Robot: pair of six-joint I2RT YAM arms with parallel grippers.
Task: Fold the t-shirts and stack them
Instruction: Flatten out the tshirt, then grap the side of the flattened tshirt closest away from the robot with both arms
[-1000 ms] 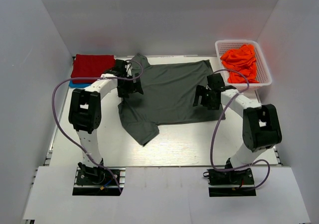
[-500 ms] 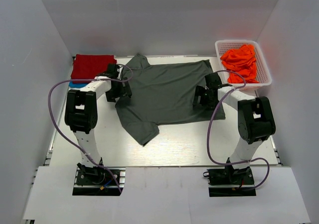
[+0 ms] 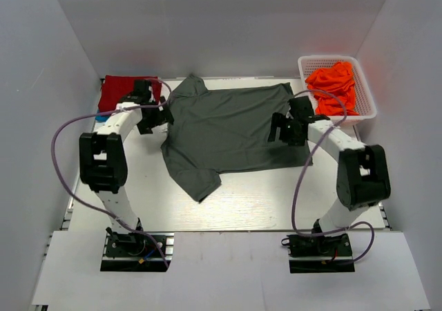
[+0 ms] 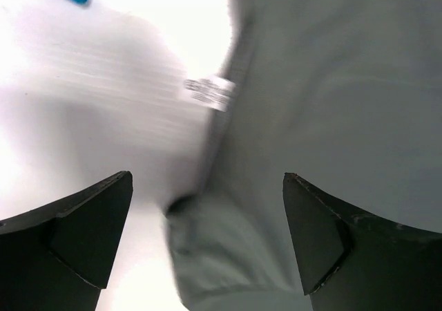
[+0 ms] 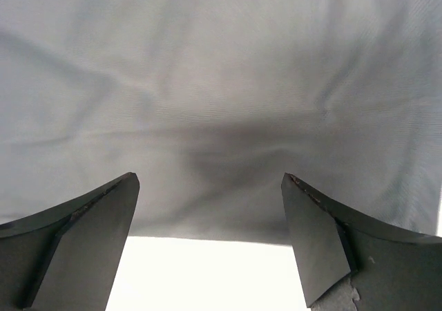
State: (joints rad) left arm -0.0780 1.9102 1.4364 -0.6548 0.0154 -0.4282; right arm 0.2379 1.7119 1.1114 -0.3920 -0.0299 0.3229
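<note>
The big dark grey cloth t-shirt (image 3: 231,135) lies spread out flat in the middle of the white table (image 3: 242,200). One of its sleeves sticks out toward the near edge.

The left gripper (image 3: 159,115) is over the left edge of the grey shirt, near a small white label (image 4: 209,93). Its jaws are wide apart and hold nothing. The right gripper (image 3: 282,128) is over the right edge of the grey shirt. Its jaws are wide apart too, with only grey cloth under them.

Farther back, left of the grey shirt, a folded red shirt (image 3: 119,90) sits on top of a blue shirt (image 3: 101,117). Only a bit of the blue one shows. Far back on the right of the grey shirt stands a white plastic basket (image 3: 366,107) with bright orange shirts (image 3: 333,83) piled in it.
</note>
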